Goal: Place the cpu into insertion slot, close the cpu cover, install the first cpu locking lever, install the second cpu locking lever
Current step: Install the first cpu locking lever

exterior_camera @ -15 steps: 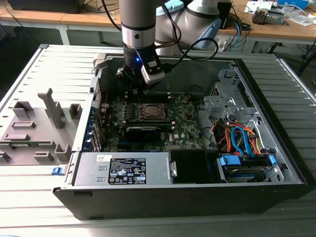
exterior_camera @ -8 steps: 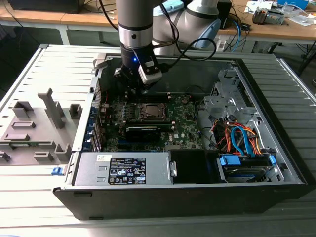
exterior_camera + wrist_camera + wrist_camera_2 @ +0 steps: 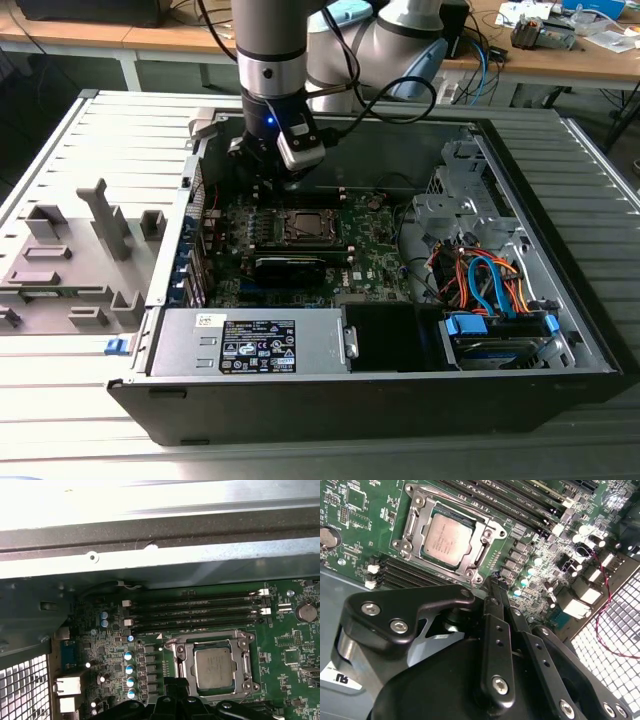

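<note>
second wrist view: black end effector (image 3: 492, 582) fingers together, empty | flat square silver-grey cpu (image 3: 447, 538) lies in silver-rimmed insertion slot (image 3: 415, 517) at about 11 o'clock of fingertips, near, apart | thin silvery cpu cover (image 3: 181, 658) frames chip on green motherboard (image 3: 295, 645) | exterior view: open black computer case (image 3: 380, 395) on grey slatted desk (image 3: 60, 420), arm above socket
</note>
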Tool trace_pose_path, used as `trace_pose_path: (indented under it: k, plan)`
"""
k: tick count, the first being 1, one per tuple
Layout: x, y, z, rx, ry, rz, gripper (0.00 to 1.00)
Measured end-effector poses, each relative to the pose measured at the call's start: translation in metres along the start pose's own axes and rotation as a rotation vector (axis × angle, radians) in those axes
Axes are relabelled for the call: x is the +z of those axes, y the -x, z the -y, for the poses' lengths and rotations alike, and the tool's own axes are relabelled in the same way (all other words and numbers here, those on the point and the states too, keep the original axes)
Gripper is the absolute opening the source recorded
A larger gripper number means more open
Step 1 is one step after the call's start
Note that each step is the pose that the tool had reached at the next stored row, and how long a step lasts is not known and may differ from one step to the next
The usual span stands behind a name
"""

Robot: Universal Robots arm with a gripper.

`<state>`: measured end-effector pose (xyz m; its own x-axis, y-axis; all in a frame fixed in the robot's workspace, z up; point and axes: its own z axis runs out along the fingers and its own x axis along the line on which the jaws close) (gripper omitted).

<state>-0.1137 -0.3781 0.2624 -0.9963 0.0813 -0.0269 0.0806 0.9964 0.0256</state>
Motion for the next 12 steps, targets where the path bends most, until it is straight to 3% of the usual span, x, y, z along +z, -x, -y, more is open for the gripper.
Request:
trace_pose_path:
  k: [12]
  plan:
    - [-0.0001,-0.0044,0.0003,0.0,0.0,0.0,0.11]
